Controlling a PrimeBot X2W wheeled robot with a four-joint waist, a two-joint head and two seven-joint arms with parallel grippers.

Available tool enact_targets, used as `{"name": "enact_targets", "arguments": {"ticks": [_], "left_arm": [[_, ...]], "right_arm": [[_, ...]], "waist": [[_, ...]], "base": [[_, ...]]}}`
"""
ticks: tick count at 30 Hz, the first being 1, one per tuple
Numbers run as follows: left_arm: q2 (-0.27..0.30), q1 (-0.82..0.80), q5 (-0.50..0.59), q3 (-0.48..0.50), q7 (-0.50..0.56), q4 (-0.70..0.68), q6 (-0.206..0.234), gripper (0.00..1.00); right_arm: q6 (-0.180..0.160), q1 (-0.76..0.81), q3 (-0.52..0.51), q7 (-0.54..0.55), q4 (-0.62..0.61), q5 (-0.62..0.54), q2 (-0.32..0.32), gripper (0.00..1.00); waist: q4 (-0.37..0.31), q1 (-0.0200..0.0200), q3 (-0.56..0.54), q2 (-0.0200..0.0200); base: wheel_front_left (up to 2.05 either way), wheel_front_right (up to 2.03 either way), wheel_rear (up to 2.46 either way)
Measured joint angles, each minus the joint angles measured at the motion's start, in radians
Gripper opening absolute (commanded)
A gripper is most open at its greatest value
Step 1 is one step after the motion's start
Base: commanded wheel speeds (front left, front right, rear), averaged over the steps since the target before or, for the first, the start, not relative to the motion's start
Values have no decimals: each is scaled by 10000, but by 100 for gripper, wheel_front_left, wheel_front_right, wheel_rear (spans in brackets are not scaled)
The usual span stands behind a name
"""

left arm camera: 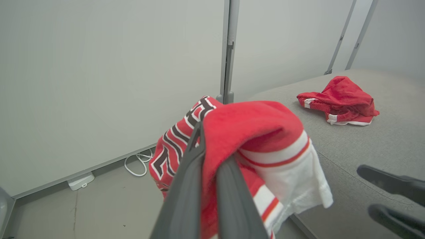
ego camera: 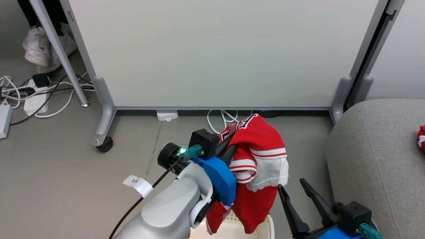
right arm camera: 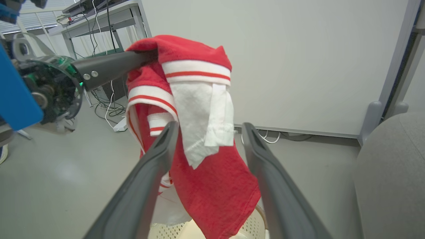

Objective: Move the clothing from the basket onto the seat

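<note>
Well, our big light grey soft sofa seat (ego camera: 375, 159) sits at three o'clock from the red sports top with white stripes (ego camera: 259, 156). Another red piece (left arm camera: 338, 99) lies on it. Our cream-white plastic basket with holes (ego camera: 234, 229) is at six o'clock, under the top. The top hangs long, twelve to six. Our left gripper (left arm camera: 207, 146) squeezes it tight. Our right gripper (ego camera: 292, 184) is spread wide, holding nothing, nearer the seat. We think the left arm must swing toward three o'clock.
</note>
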Motion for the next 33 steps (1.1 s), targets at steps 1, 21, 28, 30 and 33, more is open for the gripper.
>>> {"name": "enact_targets", "arguments": {"ticks": [1, 21, 28, 30, 33], "left_arm": [[-6, -2, -75, -79, -12, 6, 33, 0], [-4, -437, -1099, -1262, -545, 203, 253, 0], [-4, -593, -1367, -1590, -662, 205, 309, 0], [-4, -623, -1436, -1670, -677, 209, 311, 0], [-4, -696, -1544, -1789, -706, 234, 324, 0]], "right_arm": [[0, 8, 10, 0, 25, 21, 0, 100], [0, -1279, 320, 587, 1816, 92, 0, 100], [0, -2173, 359, 520, 2892, 161, 0, 100], [0, -2415, 412, 477, 3168, 176, 0, 100], [0, -2790, 606, 426, 3593, 234, 0, 100]], "waist": [[-13, 0, 4, 0], [-123, 1, 172, 0], [-102, 1, 240, 0], [-97, 0, 252, 0], [-98, 0, 267, 0]], "base": [[0, 0, 0], [0, 0, 0], [0, 0, 0], [0, 0, 0], [0, 0, 0]]}}
